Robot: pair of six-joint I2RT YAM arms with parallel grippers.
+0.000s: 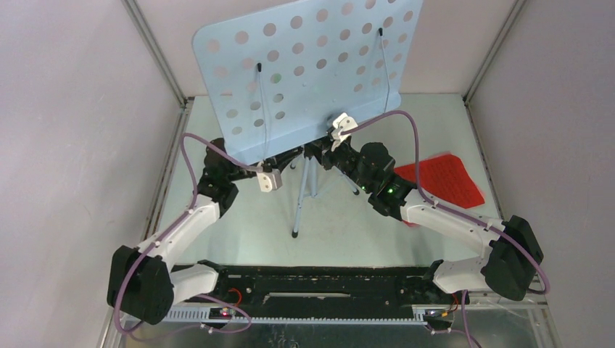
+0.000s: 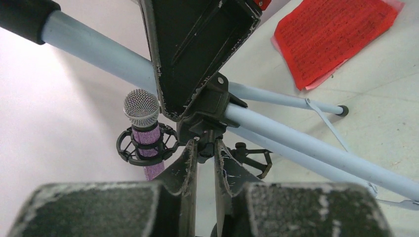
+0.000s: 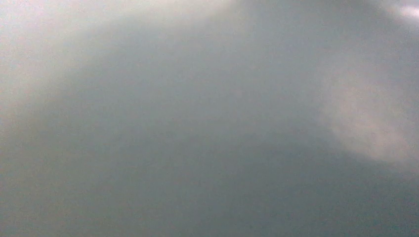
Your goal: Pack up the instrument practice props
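The pale blue perforated music desk [image 1: 304, 72] stands tilted on the blue-grey tripod [image 1: 301, 203] at the back centre. In the left wrist view my left gripper [image 2: 205, 151] has its jaws drawn close on a black knob under the tripod's hub [image 2: 207, 111]. Seen from above, it sits under the desk's lower left edge [image 1: 289, 159]. My right gripper [image 1: 320, 151] reaches under the desk's lower edge and its fingers are hidden. A glittery purple microphone [image 2: 143, 133] stands in a black mic mount [image 2: 129, 148]. A second black mount [image 2: 257, 160] lies behind. Red score sheets [image 1: 442, 177] lie at the right.
The tripod's legs [image 2: 296, 148] spread across the pale table. Metal frame posts [image 1: 156, 58] and white walls close in the left, right and back. The right wrist view is a grey blur.
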